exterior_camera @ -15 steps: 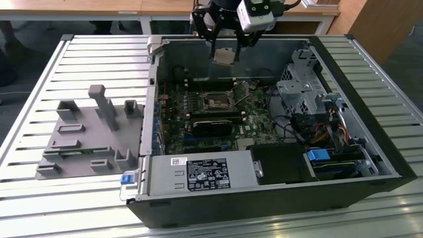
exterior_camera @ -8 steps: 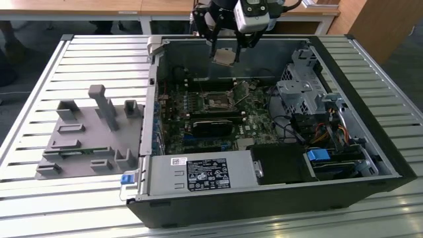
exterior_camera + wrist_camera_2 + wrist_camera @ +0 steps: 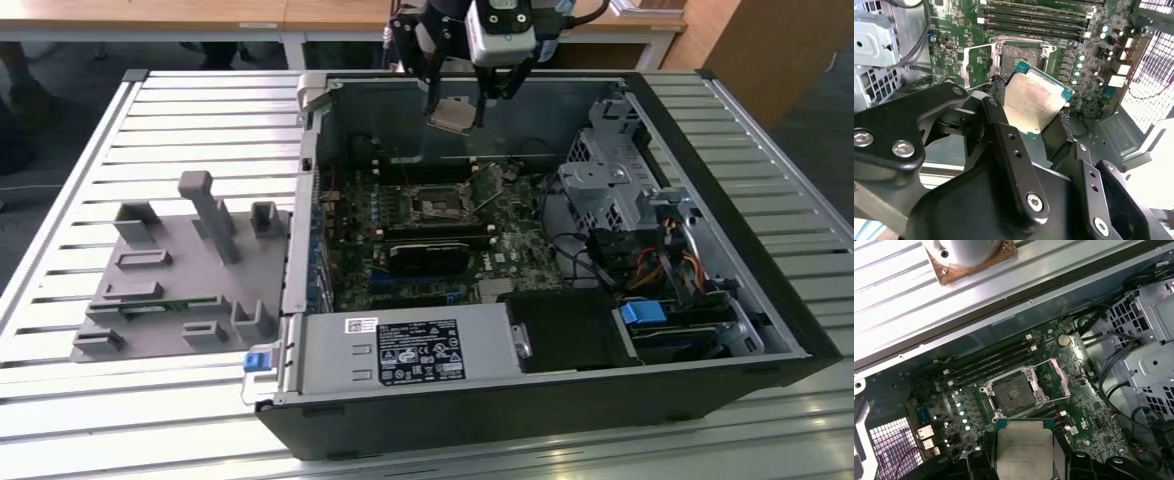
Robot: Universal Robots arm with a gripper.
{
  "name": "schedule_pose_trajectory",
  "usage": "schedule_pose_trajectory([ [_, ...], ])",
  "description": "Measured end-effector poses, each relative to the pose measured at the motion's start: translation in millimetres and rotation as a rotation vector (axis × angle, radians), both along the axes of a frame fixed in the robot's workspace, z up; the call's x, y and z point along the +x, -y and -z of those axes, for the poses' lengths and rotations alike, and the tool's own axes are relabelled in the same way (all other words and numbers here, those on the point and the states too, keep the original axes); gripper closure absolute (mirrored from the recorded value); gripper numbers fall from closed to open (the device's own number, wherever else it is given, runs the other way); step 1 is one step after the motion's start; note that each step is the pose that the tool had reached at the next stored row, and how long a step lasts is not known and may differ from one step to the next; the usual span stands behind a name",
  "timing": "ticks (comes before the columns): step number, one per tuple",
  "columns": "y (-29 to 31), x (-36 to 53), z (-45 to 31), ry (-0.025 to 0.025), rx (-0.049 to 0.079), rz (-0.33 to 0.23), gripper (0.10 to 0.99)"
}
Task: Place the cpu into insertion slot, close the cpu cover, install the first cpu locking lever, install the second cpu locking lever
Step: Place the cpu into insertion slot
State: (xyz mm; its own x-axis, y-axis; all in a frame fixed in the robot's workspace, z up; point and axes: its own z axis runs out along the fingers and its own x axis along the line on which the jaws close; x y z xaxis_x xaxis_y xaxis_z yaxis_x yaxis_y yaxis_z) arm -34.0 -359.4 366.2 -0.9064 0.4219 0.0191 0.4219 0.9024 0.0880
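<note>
My gripper [image 3: 461,112] hangs above the open computer case, shut on the cpu [image 3: 455,115], a small flat chip with a pale metal top. The cpu [image 3: 1035,102] sits between the black fingers [image 3: 1004,135] in both wrist views, cpu [image 3: 1025,452] included. Below it, on the green board, lies the insertion slot [image 3: 1014,395], open and dark, slot [image 3: 438,208] near the case's middle. The cpu cover [image 3: 1059,377] stands swung up beside the slot, cover [image 3: 979,65] a silvery frame. The cpu is well above the slot, not touching it.
A black card [image 3: 430,255] lies just in front of the slot. Drive cages and cables [image 3: 627,210] fill the exterior view's right of the case. A grey fixture plate [image 3: 174,270] with pegs sits on the slatted table at the exterior view's left. Memory slots [image 3: 994,360] run beside the socket.
</note>
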Motion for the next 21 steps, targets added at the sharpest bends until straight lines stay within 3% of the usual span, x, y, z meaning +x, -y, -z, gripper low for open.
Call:
schedule_pose_trajectory([
  [21, 0.0, 0.0, 0.5, -0.0001, 0.000, 0.171, 0.545],
])
